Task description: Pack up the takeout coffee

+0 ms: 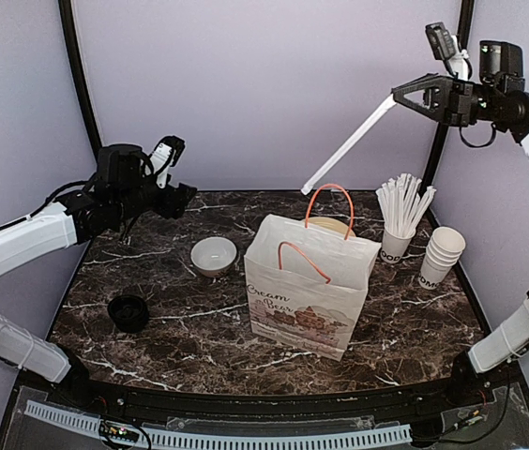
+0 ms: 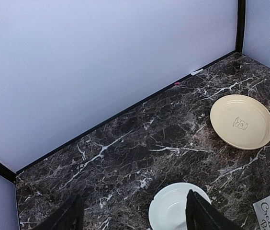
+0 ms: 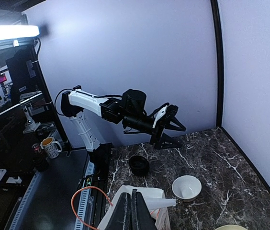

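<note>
Near the middle of the marble bench (image 1: 199,347), upright with its top open: a white paper bag (image 1: 311,291) with orange cord handles and brown lettering. Just left of the bag, a white bowl (image 1: 214,255). Farther left and nearer the arm bases, well apart from the bag, a small black round lid-like piece (image 1: 128,312). Directly behind the bag and half hidden by its rim, a beige plate (image 2: 241,121) with a small printed figure at its centre. Right of the bag and slightly behind, a white cup of white sticks (image 1: 398,239). Just beside that, farther from the bag, a stack of lidless white cups (image 1: 441,255).

High above and to the right of the bag, the right hand (image 1: 400,97), pressed together on the upper end of a long white stick (image 1: 349,145). Stick slanting down leftward, lower tip just left of the bag's raised handle in the top view.

Well left of the bag and behind the bowl, the left hand (image 1: 182,173), hovering over the bench, spread wide and holding nothing.

Lidded takeout coffee cups: seen in no view; whether inside the bag cannot be told.
</note>
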